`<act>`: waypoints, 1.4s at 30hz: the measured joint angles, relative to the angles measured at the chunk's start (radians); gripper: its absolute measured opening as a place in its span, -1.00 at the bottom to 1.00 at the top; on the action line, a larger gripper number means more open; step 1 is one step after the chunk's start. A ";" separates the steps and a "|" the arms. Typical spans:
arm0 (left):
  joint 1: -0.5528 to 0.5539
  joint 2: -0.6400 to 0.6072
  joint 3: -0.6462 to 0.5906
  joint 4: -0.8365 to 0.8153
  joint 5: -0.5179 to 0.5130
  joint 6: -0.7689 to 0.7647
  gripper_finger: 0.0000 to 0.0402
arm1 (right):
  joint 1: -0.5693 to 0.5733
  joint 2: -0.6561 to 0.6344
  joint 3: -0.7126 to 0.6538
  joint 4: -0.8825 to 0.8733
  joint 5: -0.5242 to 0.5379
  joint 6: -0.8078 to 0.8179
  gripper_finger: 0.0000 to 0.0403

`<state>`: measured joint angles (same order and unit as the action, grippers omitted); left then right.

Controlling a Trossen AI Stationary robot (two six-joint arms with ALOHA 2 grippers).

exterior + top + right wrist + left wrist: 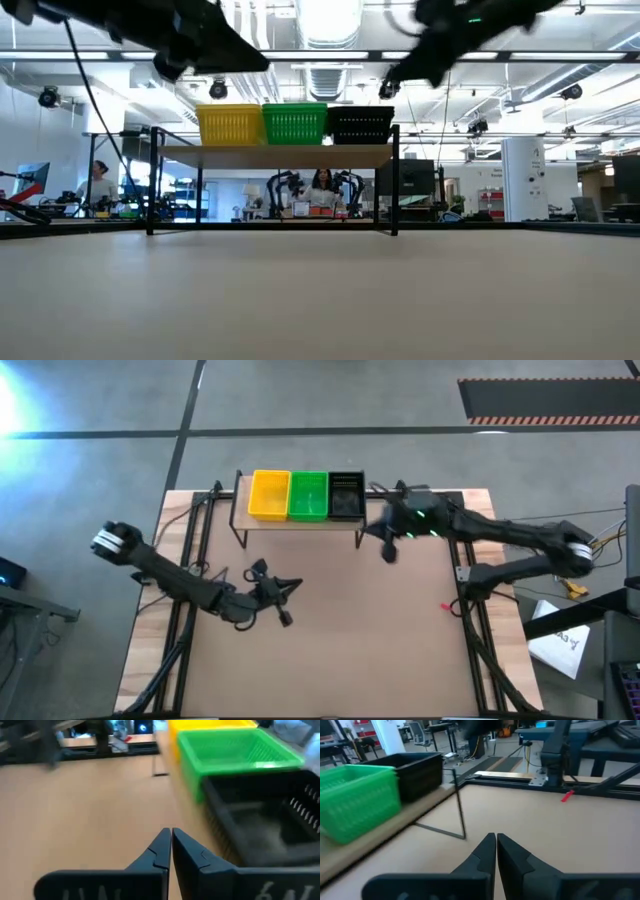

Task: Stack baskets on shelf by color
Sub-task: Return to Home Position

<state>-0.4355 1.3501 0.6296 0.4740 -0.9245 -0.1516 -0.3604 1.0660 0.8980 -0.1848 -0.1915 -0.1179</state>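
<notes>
A yellow basket [269, 494], a green basket [308, 495] and a black basket [346, 496] stand side by side, bottoms on the shelf's wooden plank [275, 155] at the table's far edge. My right gripper [171, 833] is shut and empty. It hovers over the table just off the near right corner of the black basket [260, 815], as the high view shows [387, 550]. My left gripper [496, 838] is also shut and empty, above the table's middle left [284, 605], well short of the shelf.
The shelf's thin black legs [461, 807] stand on the brown tabletop [350, 650]. A small red object [444, 606] lies near the right edge. Black frame rails run along both sides of the table. People and equipment show in the room beyond the far edge.
</notes>
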 joint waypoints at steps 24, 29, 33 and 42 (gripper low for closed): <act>0.233 -0.336 -0.439 0.261 0.256 -0.104 -1.00 | 0.206 -0.900 -0.830 0.283 0.008 0.345 -0.96; 0.336 -0.468 -0.572 0.261 0.417 -0.202 -1.00 | 0.206 -0.939 -0.878 0.280 0.009 0.345 -0.96; 0.429 -0.548 -0.620 0.205 0.461 -0.208 -1.00 | 0.206 -0.944 -0.885 0.280 0.010 0.330 -0.96; 0.574 -0.718 -0.622 0.164 0.657 -0.028 -1.00 | 0.206 -0.948 -0.886 0.275 0.010 0.301 -0.96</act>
<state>0.1388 0.6323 0.0078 0.6384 -0.2678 -0.1801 -0.1545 0.1184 0.0124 0.0899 -0.1814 0.1827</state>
